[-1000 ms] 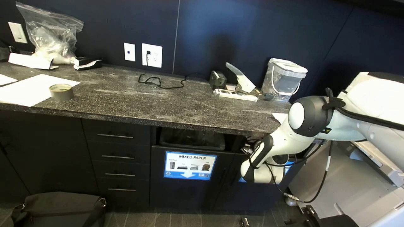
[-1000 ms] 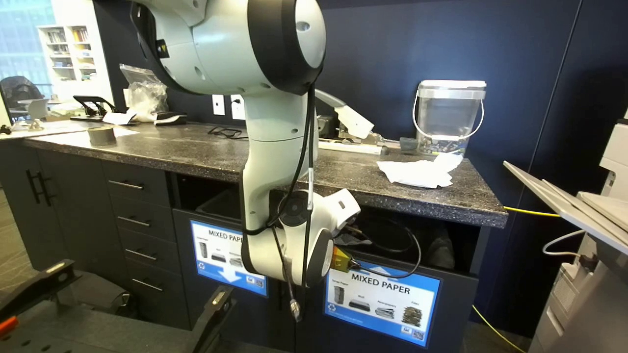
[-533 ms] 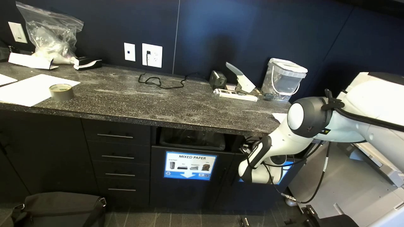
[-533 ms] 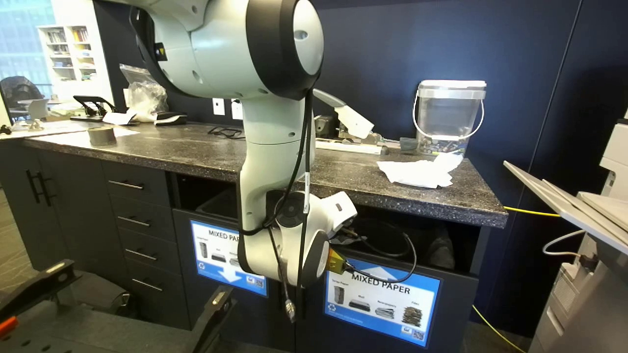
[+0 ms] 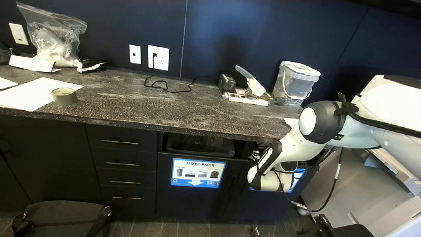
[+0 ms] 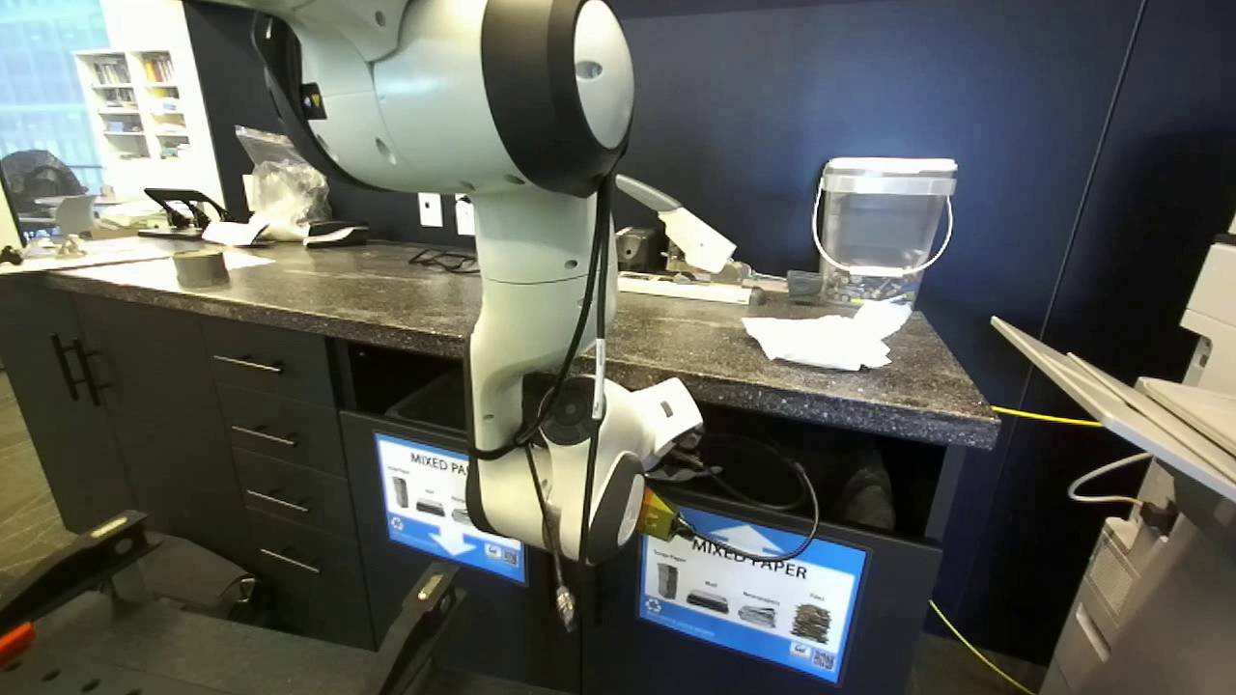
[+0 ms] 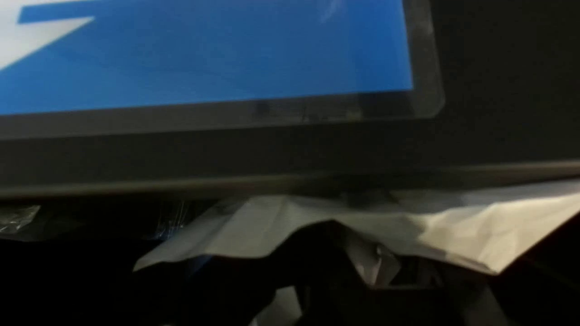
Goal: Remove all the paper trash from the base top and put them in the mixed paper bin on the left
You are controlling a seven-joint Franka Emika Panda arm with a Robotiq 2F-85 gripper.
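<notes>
A crumpled white paper scrap (image 6: 826,338) lies on the right end of the speckled countertop (image 6: 676,338); part of it shows in an exterior view (image 5: 291,122) behind my arm. My gripper (image 6: 686,458) is below the counter edge, at the opening above the right-hand mixed paper sign (image 6: 753,598). Its fingertips are hidden or lost in darkness. In the wrist view a wide crumpled paper (image 7: 480,231) spans the dark opening, with a smaller scrap (image 7: 281,308) below it. I cannot tell whether the gripper holds it. The left bin (image 5: 200,144) sits above the left sign (image 5: 198,172).
A clear lidded bucket (image 5: 296,82) and a hole punch (image 5: 250,89) stand along the wall. A tape roll (image 5: 64,96) sits on white sheets (image 5: 36,93) at the left, near a plastic bag (image 5: 54,39). A grey machine (image 6: 1139,425) stands right of the counter.
My arm and wrist have shifted slightly left in both exterior views. The paper on the countertop has not moved.
</notes>
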